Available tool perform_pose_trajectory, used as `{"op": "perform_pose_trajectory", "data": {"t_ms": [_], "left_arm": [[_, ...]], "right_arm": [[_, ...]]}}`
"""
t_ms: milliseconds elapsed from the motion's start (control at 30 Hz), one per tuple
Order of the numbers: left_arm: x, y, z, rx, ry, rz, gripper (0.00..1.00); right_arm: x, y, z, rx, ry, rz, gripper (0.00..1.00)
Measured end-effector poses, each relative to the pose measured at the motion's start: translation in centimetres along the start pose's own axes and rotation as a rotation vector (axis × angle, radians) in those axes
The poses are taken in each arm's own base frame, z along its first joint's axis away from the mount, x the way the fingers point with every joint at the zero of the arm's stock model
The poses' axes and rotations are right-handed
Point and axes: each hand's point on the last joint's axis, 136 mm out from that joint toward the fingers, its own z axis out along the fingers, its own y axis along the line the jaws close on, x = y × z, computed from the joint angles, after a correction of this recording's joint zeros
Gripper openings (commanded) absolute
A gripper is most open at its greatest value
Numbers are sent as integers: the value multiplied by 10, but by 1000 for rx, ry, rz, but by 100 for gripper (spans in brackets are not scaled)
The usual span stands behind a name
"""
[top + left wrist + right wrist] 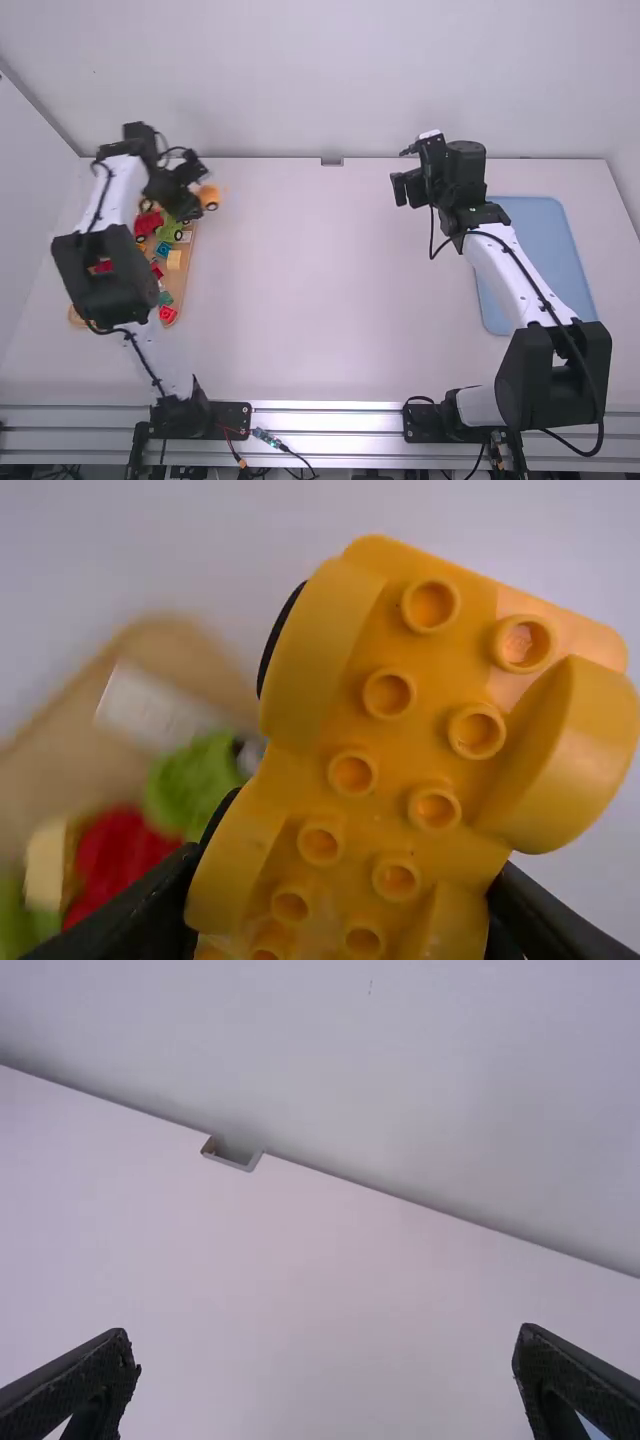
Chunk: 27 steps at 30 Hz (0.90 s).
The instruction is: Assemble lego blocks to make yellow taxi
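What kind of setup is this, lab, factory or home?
Likely a robotics lab bench: two arms with exposed wiring on metal rails, a walled white table, and a tray of toy blocks.

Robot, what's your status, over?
Left end effector gripping yellow-orange car piece. Right end effector open, empty. Tray of blocks close to left.

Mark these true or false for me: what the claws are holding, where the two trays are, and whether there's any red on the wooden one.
1. The left claw grips a yellow piece. True.
2. The right claw is closed on a block. False: the right claw is open and empty.
3. The blue tray is on the left arm's side. False: the blue tray is on the right arm's side.
4. The wooden tray has red blocks on it. True.
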Motion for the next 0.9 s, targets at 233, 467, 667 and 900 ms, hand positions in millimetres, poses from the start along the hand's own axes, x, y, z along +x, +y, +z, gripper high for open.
{"op": "perform_pose_trajectory", "data": {"t_ms": [233,467,667,900], "left_arm": [[-105,-112,26,50,-17,375,36],[-139,-187,62,45,-45,485,36],[-102,-248,91,127,85,516,29],[-94,-283,93,105,-6,505,27]], "right_arm": [[2,-17,-2,33,0,37,99],[13,-56,-10,106,11,142,99],[27,-80,-17,153,40,203,99],[41,-86,-20,161,87,231,99]]}}
